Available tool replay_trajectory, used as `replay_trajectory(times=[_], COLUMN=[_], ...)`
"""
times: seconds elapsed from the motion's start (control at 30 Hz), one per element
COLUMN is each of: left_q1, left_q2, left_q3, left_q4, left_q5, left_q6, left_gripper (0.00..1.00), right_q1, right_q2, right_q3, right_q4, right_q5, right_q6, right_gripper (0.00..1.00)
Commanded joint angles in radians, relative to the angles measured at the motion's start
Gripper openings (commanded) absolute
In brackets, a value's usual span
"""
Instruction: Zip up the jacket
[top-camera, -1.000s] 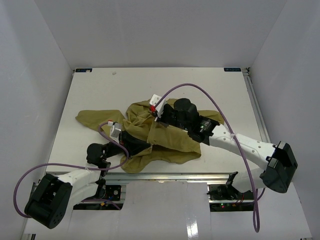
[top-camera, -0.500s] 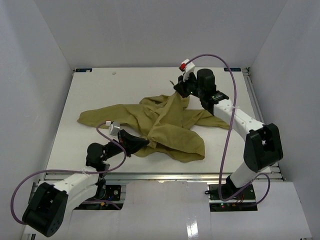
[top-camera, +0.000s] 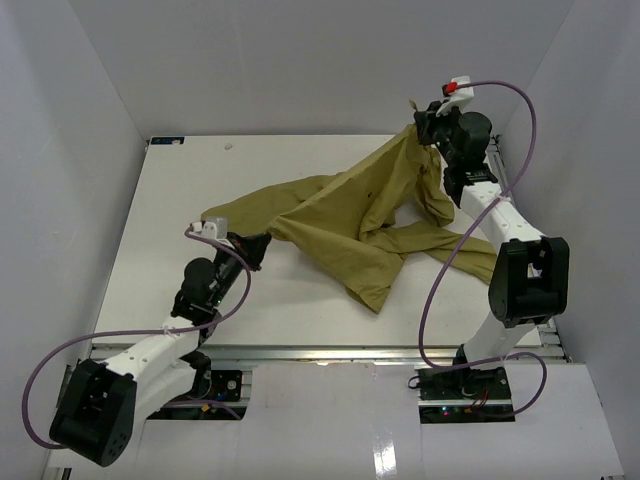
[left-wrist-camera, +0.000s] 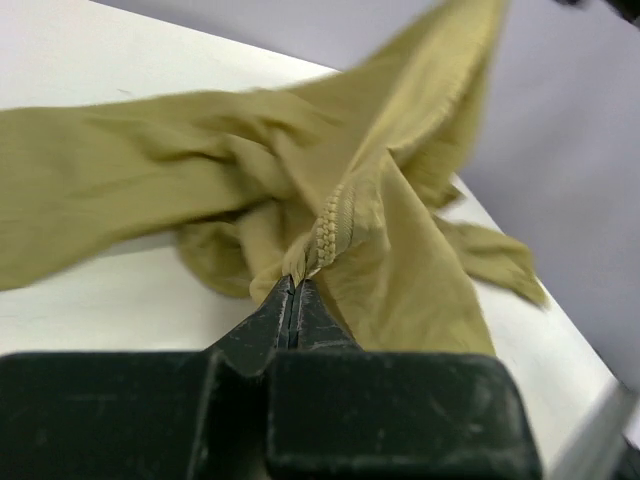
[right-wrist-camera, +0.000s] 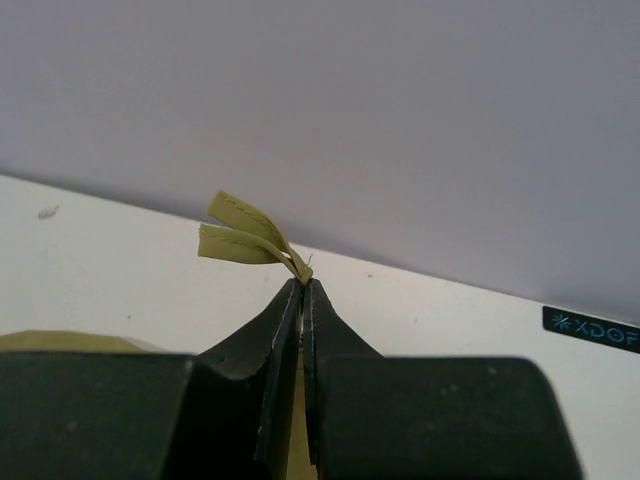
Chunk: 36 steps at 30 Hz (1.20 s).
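1. The left gripper (top-camera: 258, 243) is clenched on the near-left end of the jacket (top-camera: 345, 215), where zipper teeth (left-wrist-camera: 335, 218) meet its tips.
2. The olive, wrinkled jacket stretches diagonally across the white table (top-camera: 180, 180), with folds trailing toward the right.
3. The right gripper (top-camera: 422, 124), pinched on a fabric edge, holds the far-right end raised above the table.

**Top view:** fixed, high and behind the arm bases. It faces down and forward over the whole table (top-camera: 300, 170) and is the farthest and widest of the three.

**Left wrist view:** set just behind the left gripper (left-wrist-camera: 297, 285), looking along its fingers. It sits low over the table, very close to the jacket (left-wrist-camera: 400, 250).

**Right wrist view:** set behind the right gripper (right-wrist-camera: 302, 283), roughly level. It faces the wall (right-wrist-camera: 400, 120) past the table's far edge (only a scrap of jacket shows).

**Shared:** jacket and table appear in all three; the top view also takes in both grippers.
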Motion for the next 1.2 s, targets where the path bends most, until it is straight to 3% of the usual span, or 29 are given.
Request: replay_trajectory(times=[0.0, 0.07, 0.23, 0.37, 0.53, 0.63, 0.67, 0.7, 0.77, 0.8, 0.9, 1.0, 1.17], left_q1=[0.177, 0.301, 0.492, 0.579, 0.662, 0.665, 0.665, 0.662, 0.647, 0.639, 0.580, 0.525, 0.460], left_q2=[0.068, 0.122, 0.226, 0.339, 0.363, 0.408, 0.429, 0.457, 0.492, 0.495, 0.444, 0.337, 0.083], left_q3=[0.107, 0.132, 0.214, 0.289, 0.298, 0.302, 0.308, 0.314, 0.315, 0.312, 0.306, 0.318, 0.397], left_q4=[-0.116, -0.119, -0.121, -0.121, -0.077, 0.026, 0.053, 0.074, 0.075, 0.058, -0.030, -0.209, -0.476], left_q5=[-0.190, -0.116, -0.059, -0.001, 0.021, 0.204, 0.328, 0.379, 0.440, 0.441, 0.369, 0.208, 0.069], left_q6=[0.037, 0.009, -0.019, -0.079, -0.124, -0.112, -0.114, -0.123, -0.133, -0.128, -0.067, -0.006, 0.048], left_gripper=[0.00, 0.00, 0.00, 0.00, 0.00, 0.00, 0.02, 0.12, 0.49, 0.54, 0.76, 0.97, 0.98], right_q1=[-0.081, -0.104, -0.178, -0.202, -0.246, -0.250, -0.249, -0.249, -0.247, -0.245, -0.215, -0.169, -0.060], right_q2=[-0.015, -0.018, -0.016, -0.012, -0.020, -0.009, -0.002, 0.011, 0.035, 0.039, 0.014, -0.061, -0.207], right_q3=[0.040, 0.009, -0.046, -0.074, -0.189, -0.227, -0.239, -0.245, -0.249, -0.258, -0.297, -0.292, -0.292], right_q4=[0.182, 0.213, 0.279, 0.297, 0.408, 0.460, 0.486, 0.496, 0.492, 0.486, 0.482, 0.293, 0.030], right_q5=[0.074, 0.074, 0.059, 0.082, 0.045, -0.018, -0.063, -0.087, -0.147, -0.174, -0.205, -0.202, -0.146], right_q6=[0.054, 0.069, 0.129, 0.161, 0.255, 0.298, 0.317, 0.351, 0.419, 0.435, 0.462, 0.381, 0.320], right_gripper=[0.08, 0.08, 0.08, 0.08, 0.08, 0.08, 0.08, 0.08, 0.08, 0.10, 0.41, 0.93, 0.90])
